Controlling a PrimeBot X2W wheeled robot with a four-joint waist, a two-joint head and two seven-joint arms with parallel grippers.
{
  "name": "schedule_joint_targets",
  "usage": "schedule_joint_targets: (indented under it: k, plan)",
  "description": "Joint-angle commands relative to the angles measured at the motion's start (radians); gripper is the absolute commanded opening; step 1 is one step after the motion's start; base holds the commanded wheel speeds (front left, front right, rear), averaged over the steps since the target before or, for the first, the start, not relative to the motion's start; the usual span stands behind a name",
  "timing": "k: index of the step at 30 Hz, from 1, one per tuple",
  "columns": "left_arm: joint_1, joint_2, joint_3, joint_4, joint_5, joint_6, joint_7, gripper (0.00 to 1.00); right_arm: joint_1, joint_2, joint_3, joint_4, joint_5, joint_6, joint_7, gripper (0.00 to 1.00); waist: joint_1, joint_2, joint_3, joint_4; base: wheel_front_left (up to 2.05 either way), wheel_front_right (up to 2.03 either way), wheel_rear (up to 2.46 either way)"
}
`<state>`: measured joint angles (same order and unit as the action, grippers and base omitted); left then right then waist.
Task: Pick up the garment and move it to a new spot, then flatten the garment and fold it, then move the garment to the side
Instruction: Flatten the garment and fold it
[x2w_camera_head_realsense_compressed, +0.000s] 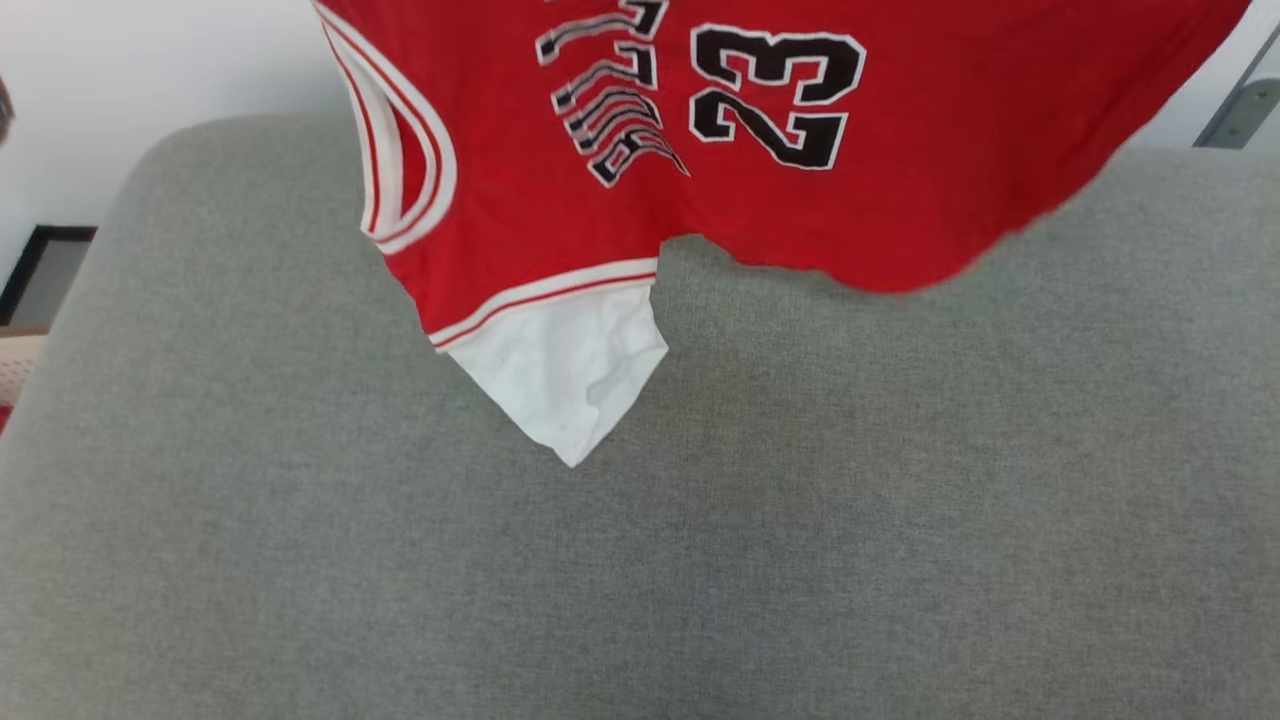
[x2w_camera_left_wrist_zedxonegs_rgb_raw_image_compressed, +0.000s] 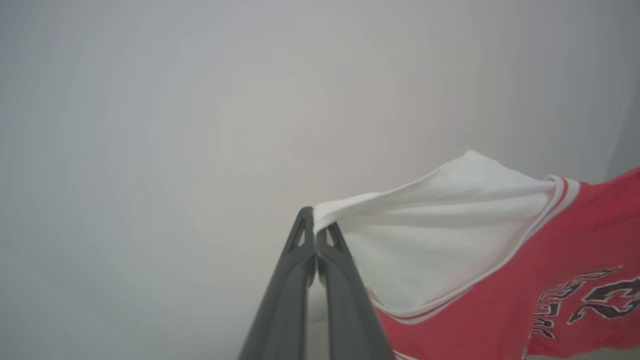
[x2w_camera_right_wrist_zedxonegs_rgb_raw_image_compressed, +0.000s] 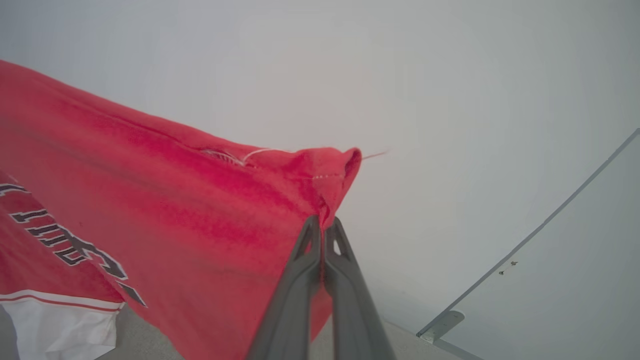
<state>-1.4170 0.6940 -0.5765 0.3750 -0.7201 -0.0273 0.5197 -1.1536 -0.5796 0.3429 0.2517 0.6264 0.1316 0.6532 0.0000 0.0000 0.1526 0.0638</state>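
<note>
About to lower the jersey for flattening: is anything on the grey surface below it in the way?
Nothing visible. The garment hangs above the grey surface, one white corner dangling lowest; no object lies beneath it.

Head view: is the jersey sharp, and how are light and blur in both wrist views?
Head view: the jersey is mostly sharp, with crisp lettering. Left wrist view: even, hazy light, no hard shadows, left tool sharp. Right wrist view: same flat light, cloth by the right tool slightly soft.

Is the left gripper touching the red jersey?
Touching. The left wrist view shows the left gripper shut on the garment, pinching its white edge.
</note>
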Motion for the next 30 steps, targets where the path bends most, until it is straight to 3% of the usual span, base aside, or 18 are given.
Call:
schedule_joint_targets:
  k: [1,9,16,20,24,27,30]
  plan:
    - [-0.026,-0.007,0.0,0.02,0.011,-0.007,-0.011,0.0,0.018,0.01,-0.019,-0.009,-0.011,-0.002,0.002,0.0,0.0,0.0,0.021,-0.001,0.0,0.0,0.0]
    - [-0.164,-0.055,-0.002,0.138,0.057,-0.032,-0.103,0.0,-0.037,0.067,-0.112,-0.029,-0.085,-0.002,-0.013,0.0,0.0,0.0,0.137,-0.012,0.0,0.0,0.0]
    - [-0.309,-0.104,-0.015,0.29,0.137,-0.017,-0.236,0.0,-0.162,0.145,-0.159,0.071,-0.208,-0.002,-0.137,0.0,0.0,0.0,0.298,-0.035,0.0,0.0,0.0]
    - [-0.428,-0.147,-0.016,0.389,0.209,0.027,-0.395,0.0,-0.258,0.187,-0.167,0.183,-0.328,-0.002,-0.297,0.0,0.0,0.0,0.383,-0.04,0.0,0.0,0.0]
    - [-0.531,-0.19,0.021,0.46,0.245,0.091,-0.645,0.0,-0.346,0.195,-0.168,0.268,-0.515,-0.002,-0.583,0.0,0.0,0.0,0.438,-0.028,0.0,0.0,0.0]
    - [-0.547,-0.21,0.027,0.481,0.274,0.1,-0.768,0.0,-0.362,0.2,-0.144,0.343,-0.631,-0.002,-0.763,0.0,0.0,0.0,0.455,-0.011,0.0,0.0,0.0]
    - [-0.475,-0.213,0.011,0.491,0.283,0.058,-0.782,0.0,-0.323,0.204,-0.108,0.43,-0.643,-0.002,-0.816,0.0,0.0,0.0,0.442,0.002,0.0,0.0,0.0]
